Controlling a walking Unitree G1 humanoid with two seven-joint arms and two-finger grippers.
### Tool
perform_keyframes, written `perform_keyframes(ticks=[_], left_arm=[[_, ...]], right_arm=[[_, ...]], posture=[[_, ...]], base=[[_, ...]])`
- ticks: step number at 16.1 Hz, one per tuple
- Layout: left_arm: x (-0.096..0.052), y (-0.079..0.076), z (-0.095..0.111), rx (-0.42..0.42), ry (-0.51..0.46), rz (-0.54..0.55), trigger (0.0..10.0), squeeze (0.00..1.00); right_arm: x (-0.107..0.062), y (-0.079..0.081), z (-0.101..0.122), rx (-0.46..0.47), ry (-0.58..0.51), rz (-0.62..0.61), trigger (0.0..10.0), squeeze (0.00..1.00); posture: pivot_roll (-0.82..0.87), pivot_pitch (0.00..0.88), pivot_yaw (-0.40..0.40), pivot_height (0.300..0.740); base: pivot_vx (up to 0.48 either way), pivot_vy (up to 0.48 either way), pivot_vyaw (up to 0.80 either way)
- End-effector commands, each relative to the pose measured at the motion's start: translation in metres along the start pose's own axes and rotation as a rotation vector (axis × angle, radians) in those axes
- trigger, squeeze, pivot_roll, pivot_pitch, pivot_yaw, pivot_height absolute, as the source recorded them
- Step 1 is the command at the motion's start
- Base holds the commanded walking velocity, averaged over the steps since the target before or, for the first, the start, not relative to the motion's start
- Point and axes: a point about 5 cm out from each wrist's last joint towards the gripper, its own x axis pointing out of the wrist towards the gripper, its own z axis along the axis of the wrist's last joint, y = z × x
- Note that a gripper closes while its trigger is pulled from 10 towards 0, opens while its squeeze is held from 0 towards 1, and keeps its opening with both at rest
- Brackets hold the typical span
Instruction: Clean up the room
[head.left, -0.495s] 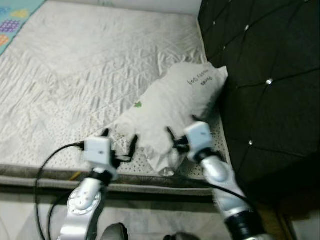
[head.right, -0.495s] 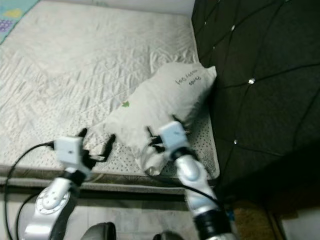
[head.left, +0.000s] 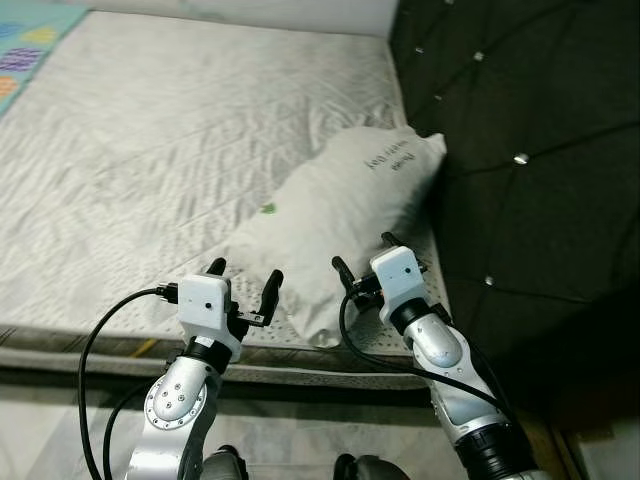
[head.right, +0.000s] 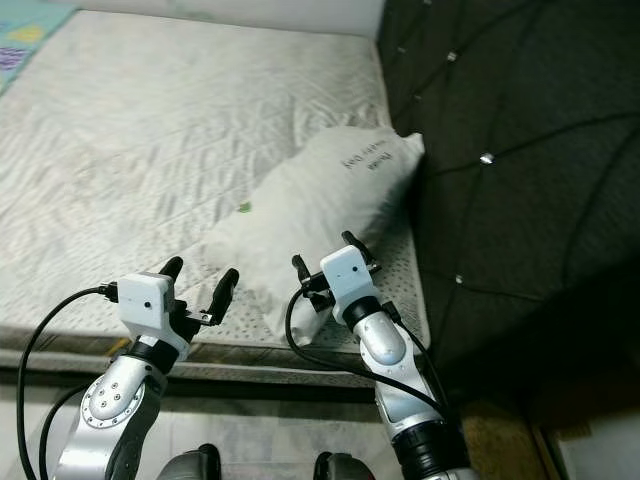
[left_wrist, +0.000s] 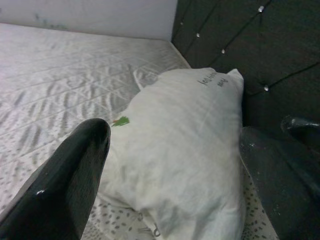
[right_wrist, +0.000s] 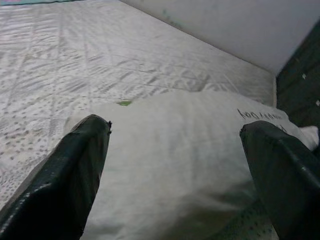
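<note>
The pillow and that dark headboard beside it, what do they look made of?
The pillow looks like soft white woven cloth, matte and creased, with small printed lettering. The headboard seems padded black leather or leatherette: diamond tufting, slight sheen, shiny stud buttons. Which of the two, I cannot tell.

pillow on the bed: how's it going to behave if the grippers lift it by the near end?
The pillow looks soft and creased, so it will probably sag and fold rather than stay flat. It seems plump, likely light for its bulk. With the left gripper and right gripper both open at its near end, thin cloth may slip from a shallow pinch.
</note>
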Motion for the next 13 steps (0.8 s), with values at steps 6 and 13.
perform_keyframes(ticks=[6, 13], left_arm=[[-0.0017, -0.0015, 0.0001, 0.004, -0.001, -0.015, 10.0, 0.0], [-0.0015, -0.0004, -0.0011, 0.002, 0.007, -0.004, 10.0, 0.0]], right_arm=[[0.0009, 0.0016, 0.0015, -0.018, -0.009, 0.01, 10.0, 0.0], [-0.0001, -0.0007, -0.0012, -0.014, -0.004, 0.014, 10.0, 0.0]], posture=[[0.12, 0.193, -0.077, 0.74], [0.12, 0.189, -0.072, 0.74]], base=[[0.269, 0.0, 0.4], [0.037, 0.0, 0.0]])
